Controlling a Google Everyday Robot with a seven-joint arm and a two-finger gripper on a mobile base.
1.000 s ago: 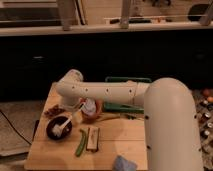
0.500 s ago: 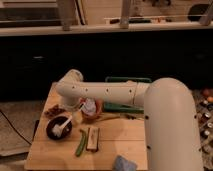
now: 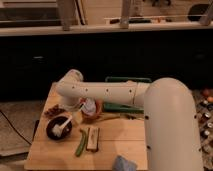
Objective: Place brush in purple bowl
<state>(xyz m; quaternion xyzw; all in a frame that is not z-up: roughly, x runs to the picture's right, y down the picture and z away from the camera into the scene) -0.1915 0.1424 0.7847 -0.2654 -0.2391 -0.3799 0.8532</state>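
Wooden tabletop (image 3: pixel 115 145), light coloured, sits in front of a dark cabinet wall with a pale counter edge running across the top of the view; pretty dim room overall. Big white robot arm (image 3: pixel 105 92) comes in from the right and stretches leftward over the table; its fat white body fills the right side.

So the brush (image 3: pixel 61 128) is already lying in the purple bowl (image 3: pixel 58 127), which sits near the table's left edge; white head is down toward the bowl's lower middle, thin pale handle runs up and to the right, poking over the rim toward the arm's end. Long axis is a diagonal, lower-left to upper-right, roughly as long as the bowl is wide.

The gripper (image 3: pixel 80 107) hangs below the arm's elbow-ish end, just up and right of the bowl, close to the handle tip; honestly I can't tell whether it touches the handle.

Other stuff: orange bowl (image 3: pixel 93 111) with something white in it, right beside the gripper; long green vegetable (image 3: pixel 80 142) lying near-vertical below it; brown block (image 3: pixel 92 138) with a pale centre stripe just right of the vegetable, also upright-ish; a bluish crumpled thing (image 3: pixel 123 163) at the front edge; a green tray (image 3: pixel 127 80) partly hidden behind the arm.
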